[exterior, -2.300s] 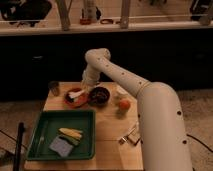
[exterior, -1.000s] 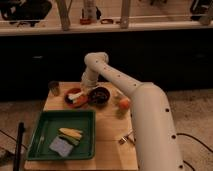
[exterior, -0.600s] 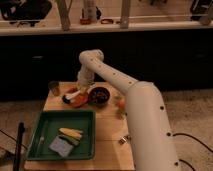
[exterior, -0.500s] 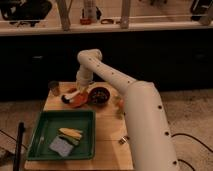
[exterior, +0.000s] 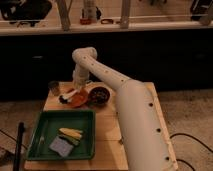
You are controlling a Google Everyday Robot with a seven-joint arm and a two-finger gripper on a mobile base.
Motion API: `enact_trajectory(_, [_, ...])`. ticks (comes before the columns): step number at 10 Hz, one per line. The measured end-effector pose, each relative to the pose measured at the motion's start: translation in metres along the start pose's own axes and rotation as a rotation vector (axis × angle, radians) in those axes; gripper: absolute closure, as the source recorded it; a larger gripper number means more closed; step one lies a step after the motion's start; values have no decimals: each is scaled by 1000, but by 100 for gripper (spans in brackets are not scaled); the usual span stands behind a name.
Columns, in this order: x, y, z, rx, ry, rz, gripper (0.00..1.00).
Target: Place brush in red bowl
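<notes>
The red bowl point(exterior: 78, 99) sits on the wooden table point(exterior: 107, 131) at the back left. The brush point(exterior: 67, 95) hangs slanted from my gripper at the bowl's left rim, with its white handle over the rim and its dark head down to the left, over the table. My gripper point(exterior: 78, 86) hangs from the white arm point(exterior: 107, 77) just above the bowl's back edge, closed on the brush handle.
A dark brown bowl point(exterior: 99, 95) stands right beside the red bowl. A small dark cup point(exterior: 54, 88) stands at the back left corner. A green tray point(exterior: 47, 127) in front holds a yellow item point(exterior: 70, 133) and a blue-grey sponge point(exterior: 61, 146).
My arm has swung left, so the gripper now sits over the middle of the red bowl's back edge. The brush now shows at the bowl's left rim. The arm now hides the orange thing on the right.
</notes>
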Motion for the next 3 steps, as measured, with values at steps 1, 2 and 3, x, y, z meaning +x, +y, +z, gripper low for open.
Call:
enact_trajectory(1, [-1, -1, 2, -6, -2, -4, 100])
enact_trajectory(2, [-3, -4, 4, -10, -5, -7, 98])
enact_trajectory(3, [-4, -6, 6, -14, -8, -10, 91])
